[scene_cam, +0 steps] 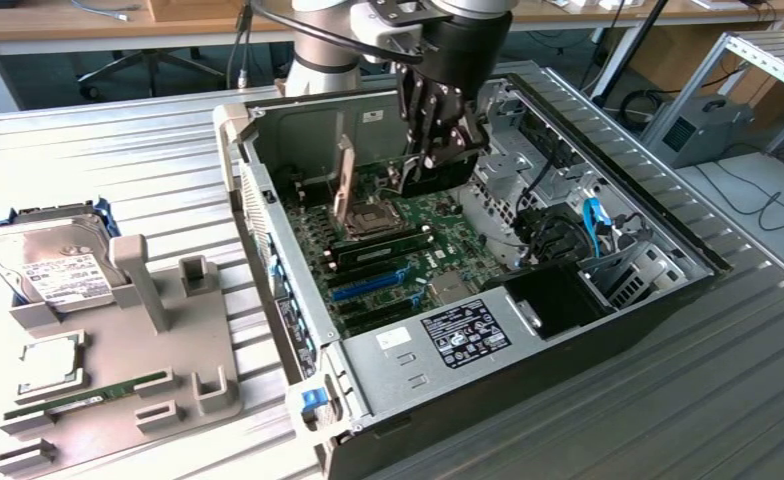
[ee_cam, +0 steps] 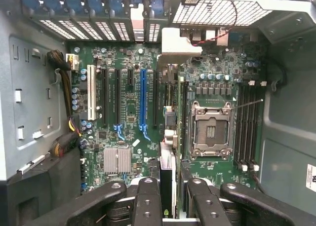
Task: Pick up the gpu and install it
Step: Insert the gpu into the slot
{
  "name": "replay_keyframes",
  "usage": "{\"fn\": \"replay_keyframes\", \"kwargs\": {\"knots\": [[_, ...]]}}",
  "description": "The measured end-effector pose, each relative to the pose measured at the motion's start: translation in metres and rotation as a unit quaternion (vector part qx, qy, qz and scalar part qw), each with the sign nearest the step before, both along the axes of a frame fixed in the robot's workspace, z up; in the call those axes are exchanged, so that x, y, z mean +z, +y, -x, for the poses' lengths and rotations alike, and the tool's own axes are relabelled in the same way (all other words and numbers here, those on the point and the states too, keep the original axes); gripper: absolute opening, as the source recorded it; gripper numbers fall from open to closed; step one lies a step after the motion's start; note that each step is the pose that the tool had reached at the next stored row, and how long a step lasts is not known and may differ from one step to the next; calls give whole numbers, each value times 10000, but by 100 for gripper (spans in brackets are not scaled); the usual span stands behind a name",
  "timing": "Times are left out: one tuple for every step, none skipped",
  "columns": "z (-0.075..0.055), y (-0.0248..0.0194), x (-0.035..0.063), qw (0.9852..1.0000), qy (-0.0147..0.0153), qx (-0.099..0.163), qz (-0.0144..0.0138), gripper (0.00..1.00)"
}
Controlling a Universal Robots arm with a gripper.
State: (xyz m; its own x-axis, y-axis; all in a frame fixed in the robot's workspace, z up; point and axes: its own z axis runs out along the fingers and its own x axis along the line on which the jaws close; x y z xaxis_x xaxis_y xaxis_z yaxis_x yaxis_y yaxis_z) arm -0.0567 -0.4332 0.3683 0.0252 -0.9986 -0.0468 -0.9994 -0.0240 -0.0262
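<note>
Gpu (ee_cam: 168,179) is clamped edge-down in gripper (ee_cam: 168,199). Its long axis is held parallel to blue slot (ee_cam: 142,97), which is offset just beside, nearer, toward the exterior view's left.

A: Surface (scene_cam: 125,160)?
B: Ribbed metal, matt grey.
A: Computer case (scene_cam: 659,300)?
B: Bare sheet steel inside, dull; black outer panels. Perforated metal grille (ee_cam: 217,11) at the rear.
A: Motherboard (ee_cam: 128,112)?
B: Dark green circuit board, slight sheen; blue plastic slot (ee_cam: 142,100), finned metal heatsink (ee_cam: 117,160).
A: Gripper (ee_cam: 168,196)?
B: Black matt plastic links. GPU (ee_cam: 167,171) between the jaws: dark card edge.
A: Holder tray (scene_cam: 125,370)?
B: Beige matt plastic.
</note>
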Motion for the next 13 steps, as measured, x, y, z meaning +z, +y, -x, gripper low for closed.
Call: {"fn": "replay_keyframes", "kwargs": {"knots": [[0, -5, -2, 10000, 1, 0, 0, 26], [0, -9, -4, 10000, 0, 0, 0, 26], [0, -13, -7, 10000, 0, 0, -1, 26], [0, -17, -9, 10000, 0, 0, -2, 26], [0, -21, -12, 10000, 0, 0, -2, 26], [0, -25, -14, 10000, 0, 0, -1, 26], [0, -33, -18, 10000, 0, 0, -2, 26], [0, -38, -21, 10000, 0, 0, -2, 26], [0, -41, -23, 10000, 0, 0, -2, 26], [0, -45, -25, 10000, 0, 0, -2, 26], [0, -49, -26, 10000, 0, 0, -3, 26], [0, -52, -28, 10000, 0, 0, -3, 26], [0, -56, -30, 10000, 0, 0, -3, 26]]}}
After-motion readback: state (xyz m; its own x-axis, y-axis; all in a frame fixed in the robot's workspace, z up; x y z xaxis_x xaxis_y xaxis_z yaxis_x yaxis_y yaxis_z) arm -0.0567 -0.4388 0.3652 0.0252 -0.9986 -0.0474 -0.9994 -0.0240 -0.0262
